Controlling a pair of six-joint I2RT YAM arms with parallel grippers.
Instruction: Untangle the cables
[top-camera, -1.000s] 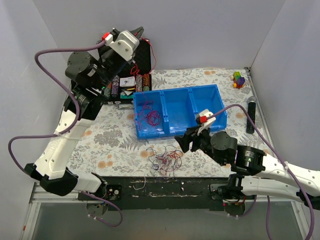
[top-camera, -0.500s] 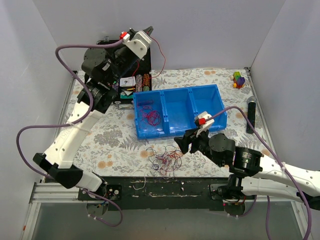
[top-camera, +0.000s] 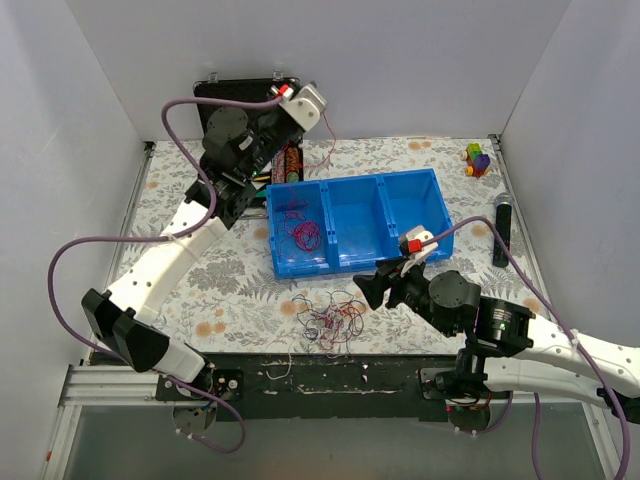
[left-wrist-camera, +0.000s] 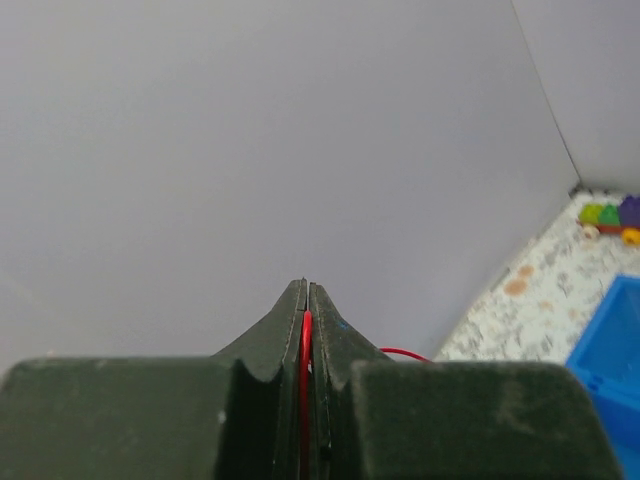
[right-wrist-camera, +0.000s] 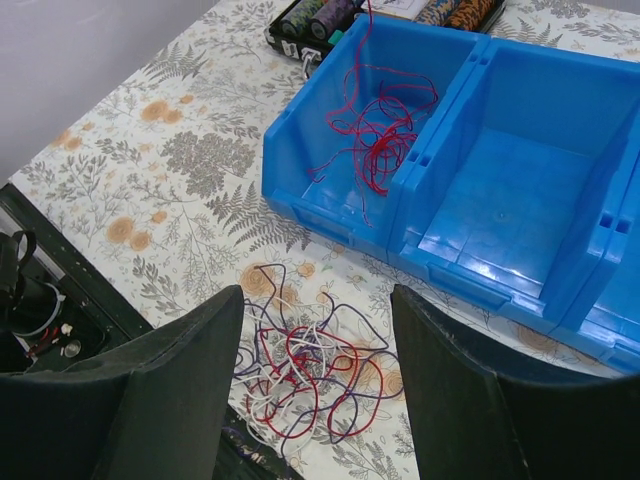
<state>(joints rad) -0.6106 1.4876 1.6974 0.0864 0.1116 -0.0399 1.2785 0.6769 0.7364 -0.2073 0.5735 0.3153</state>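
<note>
Cables (right-wrist-camera: 300, 375) lie knotted on the near table (right-wrist-camera: 150, 200), close by your right claw (right-wrist-camera: 315, 300), spread apart ready to grab. Your left claw (left-wrist-camera: 307, 288) pinches 1 red cable (left-wrist-camera: 306, 345) up high, likely to pull it free.

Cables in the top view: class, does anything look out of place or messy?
Yes: a tangled heap of red, purple and white cables sprawls loose on the mat, outside the blue bin and just in front of it.

The left gripper (top-camera: 316, 104) holds a red cable (top-camera: 330, 140) raised behind the blue 3-compartment bin (top-camera: 340, 266).
</note>
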